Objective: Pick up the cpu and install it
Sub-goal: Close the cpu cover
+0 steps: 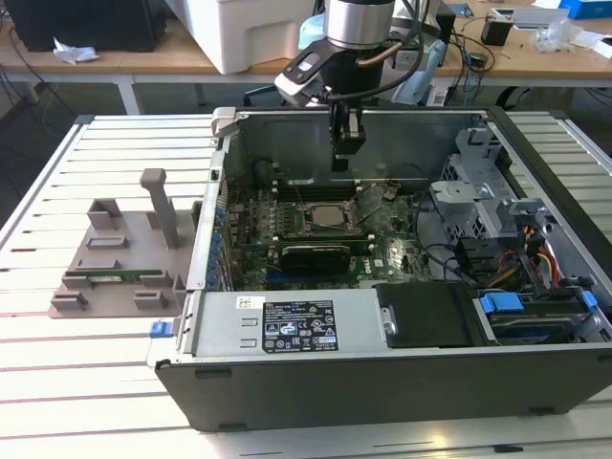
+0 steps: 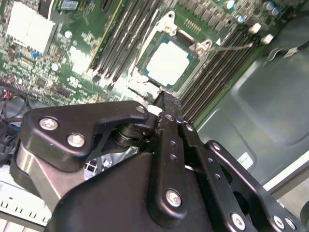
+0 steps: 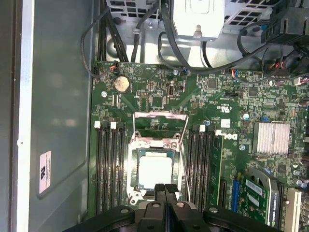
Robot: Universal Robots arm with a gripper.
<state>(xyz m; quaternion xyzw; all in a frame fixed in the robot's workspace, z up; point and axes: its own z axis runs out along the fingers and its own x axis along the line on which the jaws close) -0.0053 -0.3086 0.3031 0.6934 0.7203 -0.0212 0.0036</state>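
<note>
The cpu (image 1: 328, 216) lies flat in the motherboard socket inside the open computer case (image 1: 382, 382), its silver-white top facing up. Both wrist views show the cpu (image 2: 167, 63) (image 3: 155, 172) framed by the socket's metal bracket, with the hinged load plate (image 3: 159, 126) swung open beside it. My gripper (image 1: 341, 164) hangs well above the cpu, toward the case's far wall. Its black fingers (image 3: 164, 188) are pressed together with nothing between them, and the fingertips (image 2: 164, 99) are still well above the cpu.
A grey-brown plastic tray (image 1: 115, 258) with upright posts rests on the slatted table at the exterior view's left. Inside the case are the power supply (image 1: 296, 320), a drive cage (image 1: 478, 182), cables (image 1: 535, 258), memory slots (image 3: 108, 164) and a heatsink (image 3: 273, 137).
</note>
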